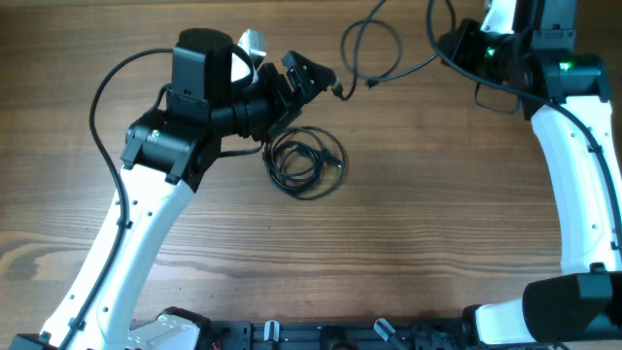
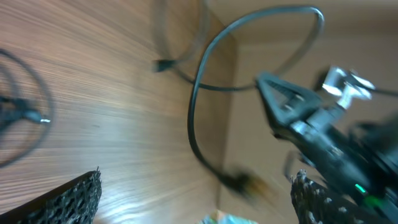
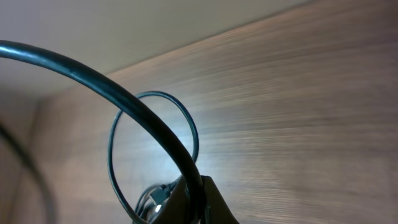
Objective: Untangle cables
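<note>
A: How do the arms look?
B: Left arm (image 1: 146,224) and right arm (image 1: 578,185): white shells dotted with dark screws, black joint housings, thick black wires (image 1: 94,112) alongside. Green lights (image 1: 564,66) glow on the right one.
A: The left gripper (image 1: 316,78)?
B: Black fingers (image 2: 71,198) with mesh texture.

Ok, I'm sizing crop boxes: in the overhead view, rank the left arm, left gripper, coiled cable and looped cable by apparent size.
1. left arm, clearly largest.
2. left gripper, which sits higher, nearer the camera.
3. looped cable, then coiled cable, smallest.
</note>
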